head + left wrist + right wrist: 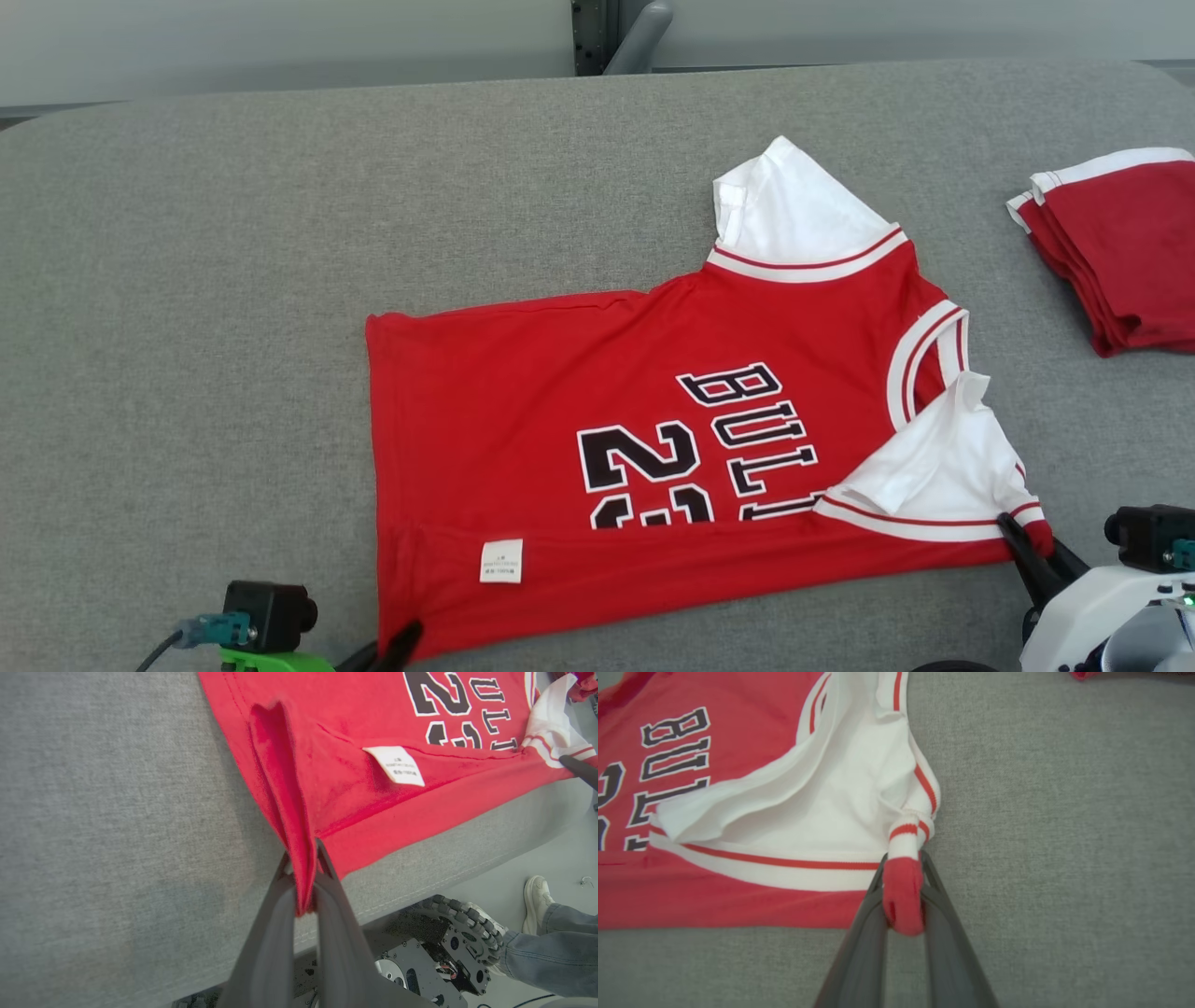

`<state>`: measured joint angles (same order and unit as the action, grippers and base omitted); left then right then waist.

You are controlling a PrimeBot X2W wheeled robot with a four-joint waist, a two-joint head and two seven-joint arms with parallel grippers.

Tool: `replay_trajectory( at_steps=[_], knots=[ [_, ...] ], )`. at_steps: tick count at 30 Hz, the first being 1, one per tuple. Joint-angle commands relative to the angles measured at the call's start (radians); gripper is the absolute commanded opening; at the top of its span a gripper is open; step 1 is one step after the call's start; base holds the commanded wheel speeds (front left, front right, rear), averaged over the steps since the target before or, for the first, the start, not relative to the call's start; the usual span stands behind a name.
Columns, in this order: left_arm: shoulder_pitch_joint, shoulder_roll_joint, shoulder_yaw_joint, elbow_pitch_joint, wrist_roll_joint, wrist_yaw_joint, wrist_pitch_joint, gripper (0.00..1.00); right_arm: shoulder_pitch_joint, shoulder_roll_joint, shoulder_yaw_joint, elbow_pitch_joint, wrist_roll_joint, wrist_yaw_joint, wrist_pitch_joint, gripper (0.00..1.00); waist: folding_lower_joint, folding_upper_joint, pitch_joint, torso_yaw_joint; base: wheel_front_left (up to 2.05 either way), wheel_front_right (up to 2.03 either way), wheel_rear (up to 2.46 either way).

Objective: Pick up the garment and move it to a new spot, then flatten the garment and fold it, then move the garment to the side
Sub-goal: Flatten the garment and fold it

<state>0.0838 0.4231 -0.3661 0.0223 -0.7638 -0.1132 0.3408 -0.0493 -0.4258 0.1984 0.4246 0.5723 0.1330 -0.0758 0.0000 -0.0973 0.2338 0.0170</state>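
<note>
Both corners gripped: left end effector (302, 853) pinches the jersey (523, 401) hem, right end effector (902, 858) its shoulder by the armhole trim. Jersey lies flat on the table (233, 280) (fold step, probably). Next: open both, let the jersey go.

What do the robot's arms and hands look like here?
Both the left hand and right hand have two long, tapering dark grey fingers. Each wrist carries a black boxy camera with a teal plug; the left shows a bright green mount, the right a glossy white shell.

Grey fabric table (233, 280), pale floor (558, 847)
</note>
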Motion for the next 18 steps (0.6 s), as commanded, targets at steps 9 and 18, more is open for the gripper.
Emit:
replay_trajectory(
  at_steps=[9,18],
  knots=[
    [0.087,-0.014,-0.01,-0.061,-0.011,0.061,0.014,0.59,0.112,0.021,-0.057,-0.144,-0.03,-0.004,0.107,0.5,0.0,-0.0001,0.032,-0.03,0.0,0.0,0.0],
    [0.046,-0.002,0.011,-0.108,0.068,0.129,-0.035,1.0,0.049,0.015,-0.137,-0.252,-0.048,-0.003,0.168,1.0,0.0,-0.0001,0.072,-0.029,0.0,0.0,0.0]
  ],
)
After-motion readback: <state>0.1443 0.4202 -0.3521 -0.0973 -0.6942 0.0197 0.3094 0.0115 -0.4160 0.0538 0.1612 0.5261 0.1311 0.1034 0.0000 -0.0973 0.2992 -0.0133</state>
